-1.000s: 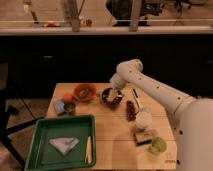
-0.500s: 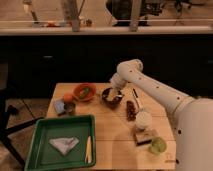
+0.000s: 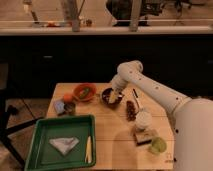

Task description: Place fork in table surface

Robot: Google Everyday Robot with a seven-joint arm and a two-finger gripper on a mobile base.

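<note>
**Gripper down at the maroon bowl, fork barely legible**

Camera view — the single view. The white arm enters from the right edge, where its bulky lower body is cut off, bends at an elbow above the table's far edge, and drops its wrist to the dark maroon bowl (image 3: 107, 94). The gripper (image 3: 116, 96) sits right at the bowl's rim, over its right half. The wrist and the pale tool merge there, so whether the gripper is spread, narrowed or clamped on anything cannot be told.

The fork (image 3: 113, 100) shows only as a faint pale sliver in the bowl directly under the gripper tip. Its outline blends with the gripper, and contact between the two cannot be judged. It is not lying on the table surface (image 3: 111, 137).

Just right of the bowl lies a dark thin utensil (image 3: 135, 95). At the front left, the green tray (image 3: 36, 136) — its near edge cropped — holds a folded white cloth (image 3: 64, 144) and a pale yellow utensil (image 3: 89, 149). An orange bowl (image 3: 85, 92) stands left of the maroon one, apart from it.
</note>
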